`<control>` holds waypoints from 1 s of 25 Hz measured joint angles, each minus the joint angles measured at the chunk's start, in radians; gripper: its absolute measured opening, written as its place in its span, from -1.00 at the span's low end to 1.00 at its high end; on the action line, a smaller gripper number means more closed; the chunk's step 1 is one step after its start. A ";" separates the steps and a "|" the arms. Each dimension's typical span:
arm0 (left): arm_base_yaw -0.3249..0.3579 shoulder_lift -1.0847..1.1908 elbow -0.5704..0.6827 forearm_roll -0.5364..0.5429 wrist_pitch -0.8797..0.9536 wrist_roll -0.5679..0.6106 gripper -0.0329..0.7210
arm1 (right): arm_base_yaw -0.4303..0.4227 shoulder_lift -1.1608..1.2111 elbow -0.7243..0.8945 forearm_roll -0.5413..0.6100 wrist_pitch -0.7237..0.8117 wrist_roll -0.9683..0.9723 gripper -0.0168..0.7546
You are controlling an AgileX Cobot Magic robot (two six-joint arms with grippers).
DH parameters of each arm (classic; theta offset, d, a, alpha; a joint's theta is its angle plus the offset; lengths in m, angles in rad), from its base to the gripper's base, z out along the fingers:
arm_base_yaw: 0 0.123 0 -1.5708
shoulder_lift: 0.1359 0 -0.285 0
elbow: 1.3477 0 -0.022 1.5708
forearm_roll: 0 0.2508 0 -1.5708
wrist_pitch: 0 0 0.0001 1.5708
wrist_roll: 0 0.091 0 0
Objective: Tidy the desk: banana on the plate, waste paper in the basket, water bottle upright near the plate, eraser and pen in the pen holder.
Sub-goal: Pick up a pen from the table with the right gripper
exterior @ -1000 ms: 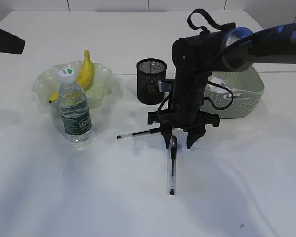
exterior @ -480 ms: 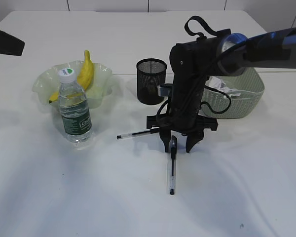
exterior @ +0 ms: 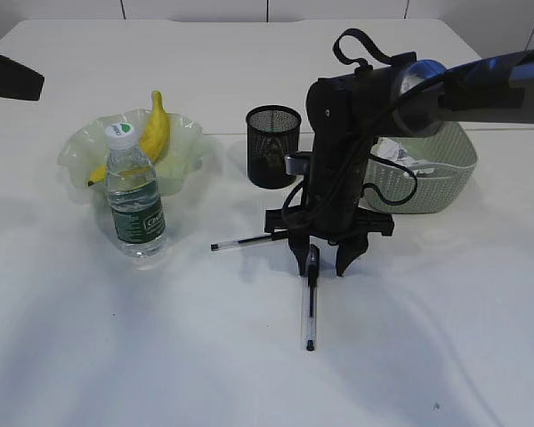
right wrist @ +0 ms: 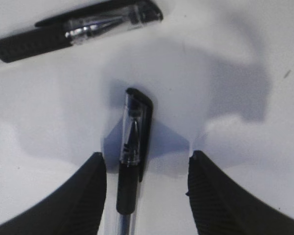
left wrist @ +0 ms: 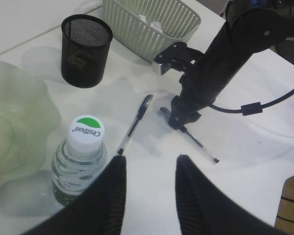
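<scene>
I am looking at the tabletop (exterior: 445,338) and most of the job looks done. The banana (exterior: 154,129) is lying on the green plate (exterior: 185,147). The Cestbon water bottle (exterior: 133,197) is standing up at the plate's 6 o'clock, just beside it. Crumpled paper (exterior: 397,153) is sitting in the green basket (exterior: 445,182). I cannot tell if the eraser is inside the black mesh pen holder (exterior: 273,147).

Two pens are still lying flat. I am pointing my right end effector (exterior: 319,263) straight down over the clear pen (exterior: 310,307), with its fingers wide open on both sides of the pen's cap end. The other pen (exterior: 247,240) is lying at its 9 o'clock.

My left end effector (left wrist: 149,178) is hanging open off to the left of the bottle, holding nothing.
</scene>
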State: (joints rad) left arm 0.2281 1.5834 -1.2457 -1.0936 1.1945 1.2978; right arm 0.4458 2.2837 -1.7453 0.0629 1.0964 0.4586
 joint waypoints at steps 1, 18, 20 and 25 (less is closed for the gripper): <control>0.000 0.000 0.000 0.000 0.000 0.000 -0.29 | 0.000 0.000 0.000 0.000 0.004 0.000 0.06; 0.000 0.000 0.000 0.000 0.000 0.000 -0.29 | 0.000 0.000 0.000 -0.010 0.021 0.000 -0.30; 0.000 0.000 0.000 0.000 0.000 0.000 -0.29 | 0.000 0.000 0.000 -0.010 0.021 0.007 -0.31; 0.000 0.000 0.000 0.000 0.000 0.000 -0.29 | 0.000 0.000 0.000 -0.010 0.019 0.029 -0.32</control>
State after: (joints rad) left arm 0.2281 1.5834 -1.2457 -1.0936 1.1945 1.2978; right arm 0.4458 2.2837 -1.7453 0.0529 1.1154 0.4871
